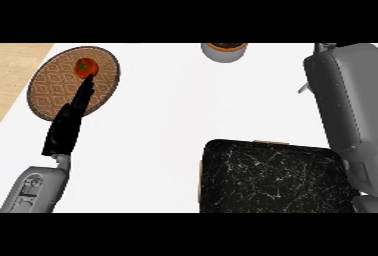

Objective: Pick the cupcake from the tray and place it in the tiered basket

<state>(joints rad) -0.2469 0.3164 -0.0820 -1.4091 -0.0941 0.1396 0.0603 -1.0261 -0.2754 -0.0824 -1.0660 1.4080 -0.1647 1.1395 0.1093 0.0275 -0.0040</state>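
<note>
Far left, a patterned round plate [52, 82] carries a tomato [86, 66], and the left hand [70, 120] lies over it, fingers straight and pressed together, tips touching the tomato. Centre-right, the dark marbled tray [269, 177] (no cupcake visible). Right forearm [343, 100] rises; its fingers—cannot tell.

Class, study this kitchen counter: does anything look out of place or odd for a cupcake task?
No cupcake shows anywhere. The left hand reaches over a patterned plate toward a red tomato instead. The right hand is out of view.
</note>
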